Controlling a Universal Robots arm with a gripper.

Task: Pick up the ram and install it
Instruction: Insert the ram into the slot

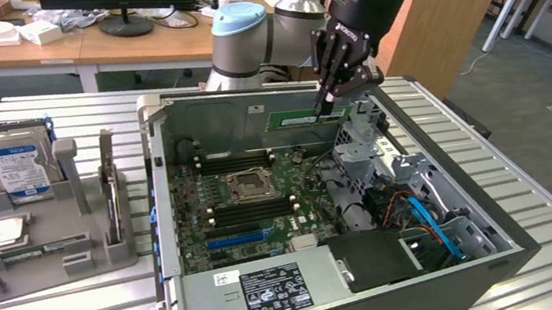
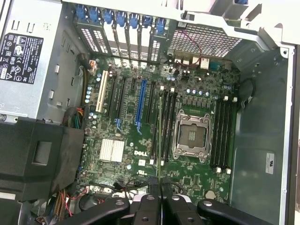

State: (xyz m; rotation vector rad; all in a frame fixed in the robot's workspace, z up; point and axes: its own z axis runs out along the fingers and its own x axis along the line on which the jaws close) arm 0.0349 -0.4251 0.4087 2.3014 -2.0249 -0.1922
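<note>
Grey tray (image 1: 45, 269) at the exterior view's left holds the drive (image 1: 15, 165); the ram (image 1: 303, 118) is already off it. Over the open case (image 1: 503, 253), the gripper (image 1: 327, 106) has its jaws clenched on the ram, holding it above the motherboard (image 1: 254, 234), clear of the slots (image 1: 239, 162). Picked up, I'd say, but not yet seated.
</note>
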